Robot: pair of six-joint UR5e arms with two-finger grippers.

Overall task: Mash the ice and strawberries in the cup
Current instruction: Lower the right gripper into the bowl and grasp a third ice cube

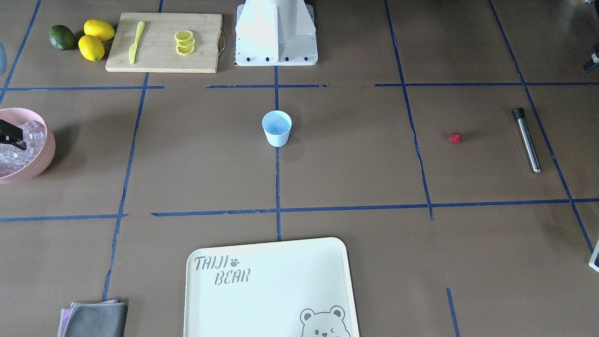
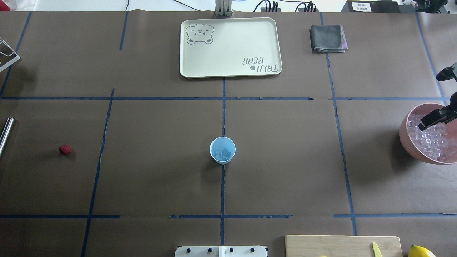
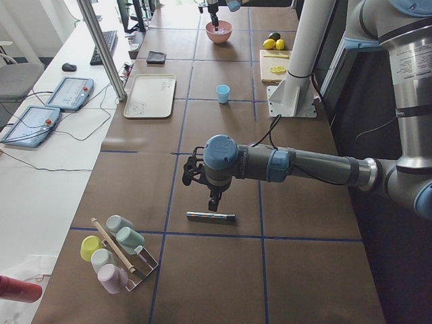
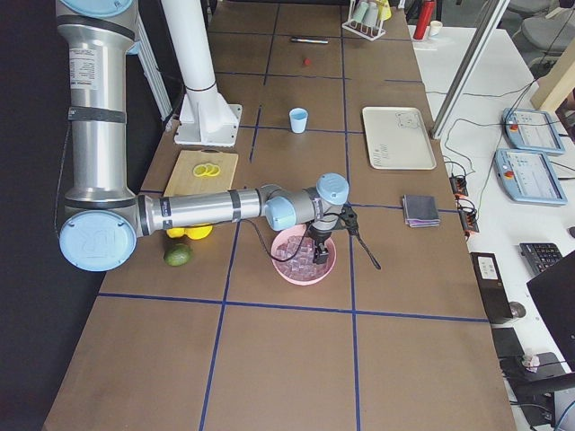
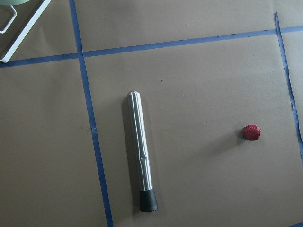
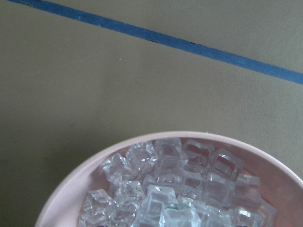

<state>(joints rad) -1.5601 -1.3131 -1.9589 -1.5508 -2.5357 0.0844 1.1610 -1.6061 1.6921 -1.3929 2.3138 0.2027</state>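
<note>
The light-blue cup (image 2: 222,150) stands upright at the table's middle, with two ice cubes (image 2: 223,154) in it. The pink bowl (image 2: 405,132) at the robot's right holds several more ice cubes (image 6: 175,189). My right gripper (image 2: 425,125) hangs over the bowl, just above the ice; it is open. The red strawberry (image 1: 455,138) lies alone on the table at the robot's left. A steel muddler (image 1: 526,140) lies beyond it. My left gripper (image 3: 214,202) hovers over the muddler; its state cannot be told. Both lie below in the left wrist view, apart: strawberry (image 5: 252,132), muddler (image 5: 141,165).
A cream tray (image 1: 266,290) lies at the table's far side, with a grey cloth (image 1: 96,318) beside it. A cutting board (image 1: 159,61) with knife (image 1: 136,42) and lemon slices (image 1: 185,42), two lemons (image 1: 96,40), a green fruit (image 1: 62,37) and the pedestal (image 1: 276,32) are near the robot. A cup rack (image 3: 118,253) stands at the left end.
</note>
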